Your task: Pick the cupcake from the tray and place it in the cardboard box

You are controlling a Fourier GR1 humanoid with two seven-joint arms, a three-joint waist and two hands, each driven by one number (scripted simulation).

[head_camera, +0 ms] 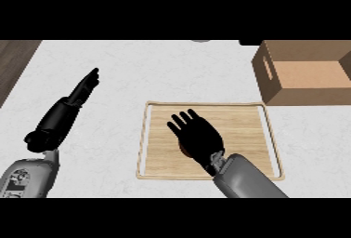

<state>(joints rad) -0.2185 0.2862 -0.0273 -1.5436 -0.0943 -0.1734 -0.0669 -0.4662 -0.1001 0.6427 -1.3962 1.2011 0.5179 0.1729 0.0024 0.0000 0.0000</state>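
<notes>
The robot's right hand (197, 135), black with its fingers held straight and spread, hovers flat over the left-centre of the pale wooden tray with a raised light rim (270, 135), and nearly covers the task's thing: only a small brownish sliver of what is probably the cupcake (182, 148) shows at the hand's left edge, lying on the tray's board under the palm. The fingers are not curled round anything, so nothing is held yet. By my judgement a cupcake is light and soft, with a crumbly top and perhaps a thin paper cup, so it will crush or smear if squeezed from above; the safer hold is low on its sides, thumb against fingers around the base, and it should be lifted level so that it does not tip. The open brown cardboard box with a slot handle in its side (274, 74) stands on the white marbled counter (123, 69) just beyond the tray's far right corner, its top open to receive the cake. The left hand (86, 86) rests well to the left of the tray, its fingers straight and pointing away, touching nothing. Counted: one tray, one box, one cupcake partly seen, two hands.
</notes>
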